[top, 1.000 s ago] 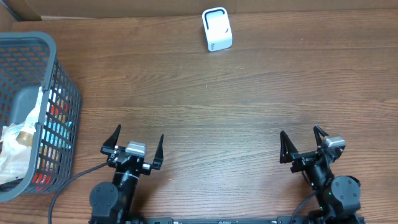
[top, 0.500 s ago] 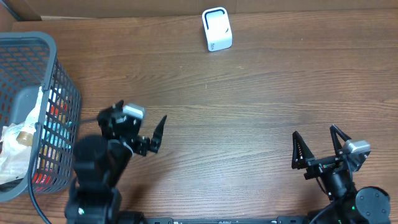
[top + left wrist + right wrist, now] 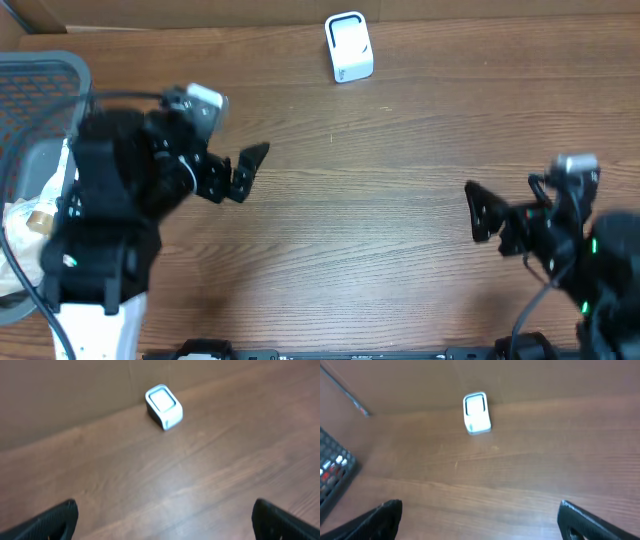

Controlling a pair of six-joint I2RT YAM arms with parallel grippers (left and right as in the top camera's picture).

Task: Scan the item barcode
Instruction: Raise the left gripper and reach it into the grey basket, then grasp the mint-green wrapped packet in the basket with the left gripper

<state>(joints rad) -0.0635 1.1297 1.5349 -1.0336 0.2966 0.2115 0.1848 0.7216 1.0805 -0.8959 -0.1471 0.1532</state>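
One white boxy barcode scanner, one grey mesh basket, my two black grippers, left gripper and right gripper, spread wide.

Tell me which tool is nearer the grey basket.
Left. The left tool hangs just beside the basket, toward the table's middle; the right tool is far across the table, near its right edge.

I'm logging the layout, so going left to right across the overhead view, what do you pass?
basket → left pincer → scanner → right pincer
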